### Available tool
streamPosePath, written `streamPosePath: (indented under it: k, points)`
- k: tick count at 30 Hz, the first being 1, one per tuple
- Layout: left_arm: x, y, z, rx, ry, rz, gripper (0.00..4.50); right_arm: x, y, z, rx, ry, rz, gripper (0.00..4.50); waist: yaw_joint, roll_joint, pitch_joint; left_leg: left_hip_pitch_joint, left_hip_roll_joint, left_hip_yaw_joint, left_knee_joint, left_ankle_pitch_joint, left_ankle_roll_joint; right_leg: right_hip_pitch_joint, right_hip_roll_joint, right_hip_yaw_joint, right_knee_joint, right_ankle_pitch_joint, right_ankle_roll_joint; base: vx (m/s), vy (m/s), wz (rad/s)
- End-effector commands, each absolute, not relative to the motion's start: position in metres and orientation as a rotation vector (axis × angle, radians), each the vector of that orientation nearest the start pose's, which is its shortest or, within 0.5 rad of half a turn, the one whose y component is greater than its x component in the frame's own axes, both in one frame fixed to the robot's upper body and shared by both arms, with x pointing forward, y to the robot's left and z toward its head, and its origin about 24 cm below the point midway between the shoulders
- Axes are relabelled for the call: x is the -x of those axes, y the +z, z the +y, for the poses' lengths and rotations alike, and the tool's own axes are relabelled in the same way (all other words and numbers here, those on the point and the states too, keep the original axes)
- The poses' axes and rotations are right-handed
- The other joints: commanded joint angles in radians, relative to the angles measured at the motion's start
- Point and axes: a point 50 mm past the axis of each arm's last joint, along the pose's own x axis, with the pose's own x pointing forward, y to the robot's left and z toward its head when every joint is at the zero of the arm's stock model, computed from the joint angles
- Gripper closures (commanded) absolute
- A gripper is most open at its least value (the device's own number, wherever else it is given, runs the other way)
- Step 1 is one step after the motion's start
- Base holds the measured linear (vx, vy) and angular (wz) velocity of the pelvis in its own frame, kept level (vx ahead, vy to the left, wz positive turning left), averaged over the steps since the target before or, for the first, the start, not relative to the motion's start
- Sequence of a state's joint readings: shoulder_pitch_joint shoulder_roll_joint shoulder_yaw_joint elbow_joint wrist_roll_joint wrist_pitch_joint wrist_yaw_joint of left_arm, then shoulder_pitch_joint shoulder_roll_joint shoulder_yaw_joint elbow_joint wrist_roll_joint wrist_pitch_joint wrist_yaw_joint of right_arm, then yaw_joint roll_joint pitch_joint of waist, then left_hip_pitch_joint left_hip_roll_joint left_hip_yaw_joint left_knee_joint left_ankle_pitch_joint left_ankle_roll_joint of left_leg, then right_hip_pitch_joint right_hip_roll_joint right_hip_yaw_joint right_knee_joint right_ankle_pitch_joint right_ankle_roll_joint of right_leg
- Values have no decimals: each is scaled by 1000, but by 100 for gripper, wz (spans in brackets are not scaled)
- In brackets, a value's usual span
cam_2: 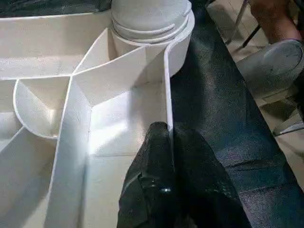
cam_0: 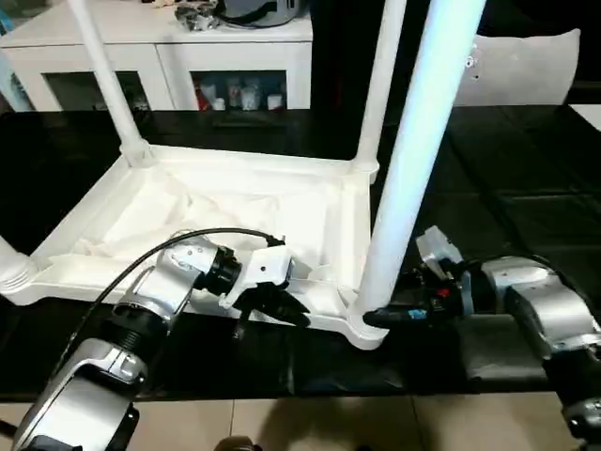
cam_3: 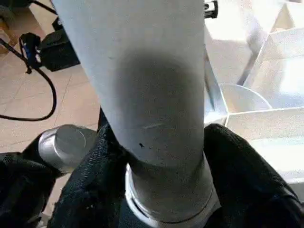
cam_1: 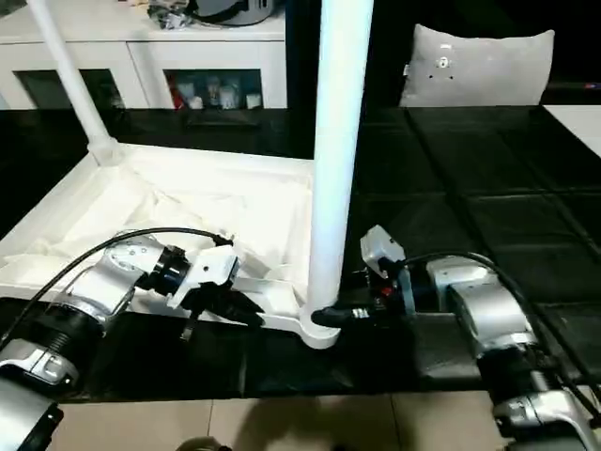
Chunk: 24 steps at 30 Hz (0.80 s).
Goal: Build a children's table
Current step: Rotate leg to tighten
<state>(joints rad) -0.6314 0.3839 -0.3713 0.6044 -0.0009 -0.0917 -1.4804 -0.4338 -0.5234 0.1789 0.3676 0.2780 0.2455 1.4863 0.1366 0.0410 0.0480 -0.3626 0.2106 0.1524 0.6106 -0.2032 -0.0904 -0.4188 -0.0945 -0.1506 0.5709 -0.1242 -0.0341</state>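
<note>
Near leg (cam_0: 413, 160) seated in its tabletop (cam_0: 225, 221) socket.
I see left gripper (cam_0: 282, 305) pinching the rim, right gripper (cam_3: 156, 166) fingers hugging the leg's base.

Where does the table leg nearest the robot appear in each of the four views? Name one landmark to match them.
Left eye: the near leg rises right of centre.
Right eye: centre.
Left wrist: its threaded base at the far corner.
Right wrist: in front, between the jaws.
Landmark: its corner socket.
</note>
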Motion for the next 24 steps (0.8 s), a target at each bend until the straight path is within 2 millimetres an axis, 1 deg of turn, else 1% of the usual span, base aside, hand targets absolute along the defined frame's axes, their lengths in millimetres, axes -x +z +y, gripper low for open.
streamPosePath:
  k: [1,3,5,6,8,9,10,11,12,13,14,15,16,17,18,19,20,22,23,24]
  points:
    - [-304,79,106,-557,-1784,278,450,-285,66,-176,97,1496,419,225,-8,-21,-77,2,13,14,-65,-139,85,68,-54,44,-80,-481,-64,0,0,0]
    - [-304,79,107,-543,-1776,280,450,-284,63,-175,77,1504,426,244,-10,-22,-76,2,13,14,-65,-139,85,68,-52,44,-81,-482,-62,0,0,0]
    - [-306,78,106,-514,-1741,287,450,-281,60,-177,30,1510,427,245,-11,-20,-78,3,16,13,-66,-139,87,68,-52,44,-80,-472,-66,0,0,0]
    - [-310,77,105,-488,-1685,304,450,-281,57,-176,-19,1491,424,248,-12,-20,-78,3,17,13,-66,-139,86,68,-51,45,-78,-461,-73,0,0,0]
    - [-311,76,104,-478,-1656,316,450,-282,55,-176,-34,1480,422,250,-12,-22,-76,4,14,13,-65,-148,84,68,-52,43,-81,-472,-76,0,0,0]
    - [-315,77,101,-450,-1602,321,450,-287,47,-169,-43,1415,428,250,-12,-16,-75,5,13,13,-65,-156,81,68,-53,41,-83,-488,-71,0,0,0]
    - [-319,78,97,-426,-1542,323,450,-293,39,-161,-49,1327,438,250,-23,-15,-69,10,10,13,-65,-180,64,61,-53,35,-93,-531,-66,0,0,0]
    - [-325,80,90,-399,-1465,316,450,-304,24,-147,-48,1178,453,250,-30,-17,-67,12,7,12,-64,-196,53,64,-54,30,-98,-559,-54,0,0,0]
    - [-327,80,86,-380,-1433,321,450,-307,21,-144,-47,1111,447,250,-54,-17,-62,11,1,7,-61,-230,32,65,-53,15,-107,-618,-29,0,0,0]
    - [-327,80,86,-380,-1433,321,450,-307,21,-144,-47,1111,447,250,-65,-16,-60,15,-2,6,-58,-257,27,65,-51,3,-118,-652,-7,0,0,0]
    - [-328,80,83,-363,-1408,326,450,-309,20,-143,-54,1060,446,250,-85,-14,-64,20,-4,3,-54,-282,30,70,-51,-7,-130,-663,19,0,0,0]
    - [-330,80,79,-345,-1381,328,450,-311,19,-143,-66,1010,446,250,-101,-3,-65,26,3,0,-59,-300,47,74,-50,-11,-138,-621,10,0,0,0]
    - [-333,80,68,-297,-1314,331,450,-316,26,-139,-89,889,444,250,-115,3,-67,15,13,-9,-69,-306,49,89,-49,-13,-127,-554,-12,0,0,0]
    - [-335,80,61,-274,-1274,326,450,-319,30,-135,-93,831,441,250,-121,2,-66,11,16,-10,-71,-308,47,92,-47,-13,-128,-535,-14,0,0,0]
    - [-337,80,56,-263,-1239,323,450,-322,33,-131,-90,787,436,251,-129,0,-68,15,11,-8,-68,-308,40,89,-47,-14,-127,-526,-18,0,0,0]
    - [-341,81,50,-253,-1187,314,450,-327,37,-125,-98,725,425,251,-132,-2,-69,19,6,-5,-66,-307,41,85,-47,-14,-131,-531,-21,0,0,0]
    - [-346,83,42,-239,-1115,303,450,-334,41,-116,-128,638,420,251,-144,1,-70,16,0,-6,-62,-301,43,86,-49,-18,-132,-542,-22,0,0,0]
    - [-348,84,39,-235,-1088,298,450,-337,43,-113,-145,598,417,251,-148,-2,-72,16,0,-6,-62,-302,52,87,-50,-21,-136,-538,-17,0,0,0]
    - [-351,88,34,-228,-1051,279,450,-341,45,-109,-144,565,386,251,-150,-5,-72,14,-1,-5,-62,-299,60,87,-51,-20,-136,-534,-15,0,0,0]
    - [-352,88,32,-226,-1044,275,450,-342,46,-108,-140,562,377,195,-150,-3,-73,16,-1,-4,-61,-292,66,84,-53,-18,-135,-528,-20,0,0,0]
